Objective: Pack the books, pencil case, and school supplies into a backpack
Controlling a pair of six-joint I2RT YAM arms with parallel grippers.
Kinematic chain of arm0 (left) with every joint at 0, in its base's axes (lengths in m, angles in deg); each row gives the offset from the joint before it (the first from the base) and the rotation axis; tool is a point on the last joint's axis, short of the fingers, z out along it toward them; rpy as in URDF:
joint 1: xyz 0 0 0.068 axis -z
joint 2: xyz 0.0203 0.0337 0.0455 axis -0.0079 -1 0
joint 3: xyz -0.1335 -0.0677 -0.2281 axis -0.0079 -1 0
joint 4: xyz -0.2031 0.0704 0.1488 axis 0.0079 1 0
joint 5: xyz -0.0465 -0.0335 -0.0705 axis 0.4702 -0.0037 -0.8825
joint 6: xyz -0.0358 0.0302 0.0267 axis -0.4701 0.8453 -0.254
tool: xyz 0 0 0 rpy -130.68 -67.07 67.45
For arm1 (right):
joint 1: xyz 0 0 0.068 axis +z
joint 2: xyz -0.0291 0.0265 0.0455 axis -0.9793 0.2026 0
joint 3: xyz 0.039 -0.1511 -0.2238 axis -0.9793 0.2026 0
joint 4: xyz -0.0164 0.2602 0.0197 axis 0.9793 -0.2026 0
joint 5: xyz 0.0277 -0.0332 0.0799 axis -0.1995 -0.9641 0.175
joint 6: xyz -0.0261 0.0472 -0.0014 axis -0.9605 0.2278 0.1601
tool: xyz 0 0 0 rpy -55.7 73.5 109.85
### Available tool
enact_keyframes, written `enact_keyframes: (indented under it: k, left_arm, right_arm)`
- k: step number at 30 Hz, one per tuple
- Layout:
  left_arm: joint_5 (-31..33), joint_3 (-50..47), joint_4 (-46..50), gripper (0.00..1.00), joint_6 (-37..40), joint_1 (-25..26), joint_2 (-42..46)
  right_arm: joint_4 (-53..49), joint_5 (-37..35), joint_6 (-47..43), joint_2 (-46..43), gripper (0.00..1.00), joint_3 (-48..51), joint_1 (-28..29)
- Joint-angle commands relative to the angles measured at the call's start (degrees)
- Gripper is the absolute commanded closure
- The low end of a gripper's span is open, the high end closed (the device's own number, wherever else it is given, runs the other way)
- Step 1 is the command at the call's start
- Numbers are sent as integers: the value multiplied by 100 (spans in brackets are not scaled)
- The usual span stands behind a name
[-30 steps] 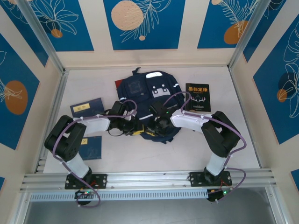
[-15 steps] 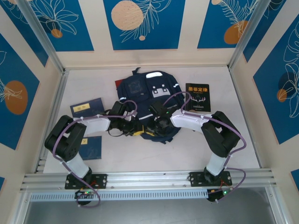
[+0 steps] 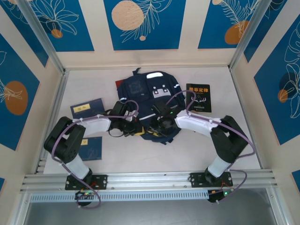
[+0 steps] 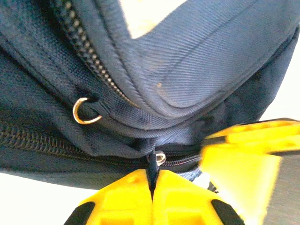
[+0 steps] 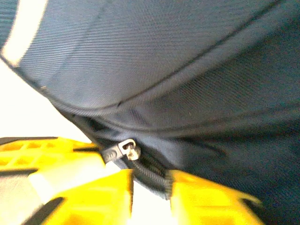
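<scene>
The navy backpack (image 3: 146,96) lies flat mid-table, its zippered edge toward the arms. My left gripper (image 3: 137,131) (image 4: 152,177) is shut on the dark zipper pull (image 4: 153,165), just below the metal slider (image 4: 161,158). My right gripper (image 3: 161,127) (image 5: 151,190) stands open right beside it, with the end of the zipper tape (image 5: 152,177) lying loose in the gap; the same pull (image 5: 112,151) sits just above its left finger. The black book (image 3: 198,97) with orange characters lies right of the backpack. Two dark blue books (image 3: 86,108) (image 3: 91,147) lie at the left.
A metal D-ring (image 4: 86,112) hangs on the backpack seam above a second zipper track. The grippers' yellow fingers nearly touch each other. Cell walls and aluminium posts close in the table (image 3: 187,150) on three sides; bare white surface lies in front of the backpack.
My right gripper has opened and let go of the zipper tape, and its elbow has swung right. My left gripper has closed tighter on the pull. Backpack and books have not moved.
</scene>
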Motion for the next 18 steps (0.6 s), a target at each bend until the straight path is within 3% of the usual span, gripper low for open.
enact_keyframes:
  k: [1, 3, 11, 14, 18]
  left_arm:
    - [390, 221, 572, 100, 690, 31, 372]
    - [374, 259, 591, 100, 828, 44, 446]
    - [465, 390, 556, 100, 1170, 191, 746]
    - [566, 391, 524, 100, 1223, 214, 812]
    - [713, 376, 511, 100, 1219, 230, 831]
  right_arm:
    - [-721, -524, 26, -676, 57, 46, -24]
    - [-788, -594, 244, -911, 50, 196, -95]
    - [-959, -657, 1366, -1595, 42, 886, -285]
    - [-897, -607, 1556, -1622, 42, 1061, -356]
    - [-738, -372, 1614, -1376, 49, 1149, -435]
